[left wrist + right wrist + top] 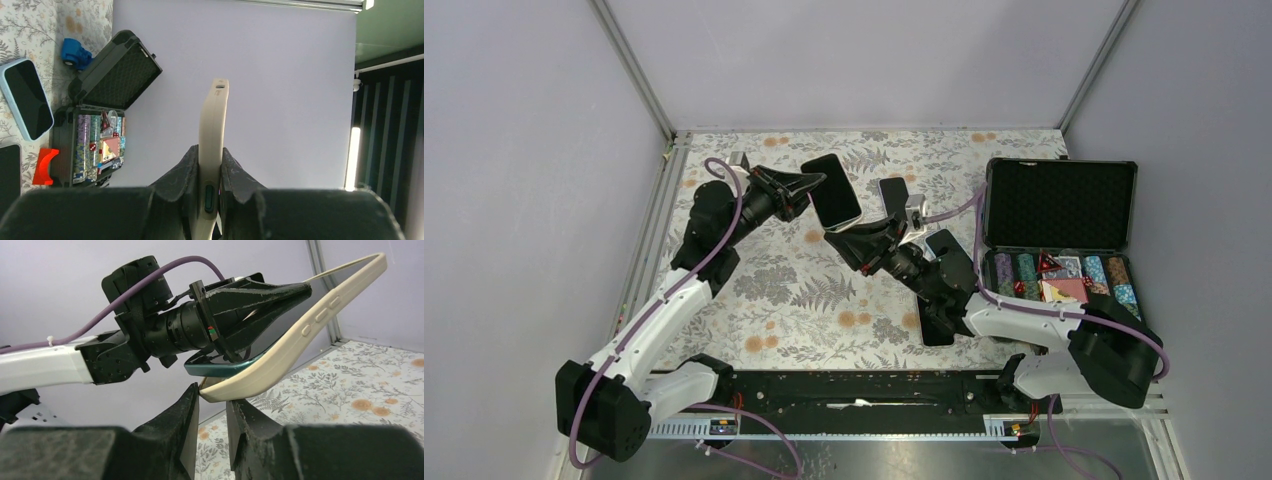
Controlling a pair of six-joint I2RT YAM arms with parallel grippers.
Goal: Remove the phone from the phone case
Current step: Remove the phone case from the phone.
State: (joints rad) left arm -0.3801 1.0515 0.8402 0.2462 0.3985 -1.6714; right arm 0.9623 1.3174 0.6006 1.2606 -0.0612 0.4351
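The phone (836, 188), dark-screened with a teal body (220, 368), sits in a cream phone case (214, 125) and is held up above the floral table. My left gripper (809, 185) is shut on phone and case together, clamping their flat faces (210, 157). My right gripper (836, 238) is at the phone's lower corner. In the right wrist view its tips (214, 396) pinch the case's corner. The case (300, 335) is bent away from the phone there, and the phone's teal corner is bare.
An open black chip case (1060, 205) stands at the right. A light-blue-cased phone (949, 245), a black phone (892, 192) and another black phone (936, 325) lie on the table around the right arm. A blue toy (75, 52) and a red piece (46, 166) lie near the chip case.
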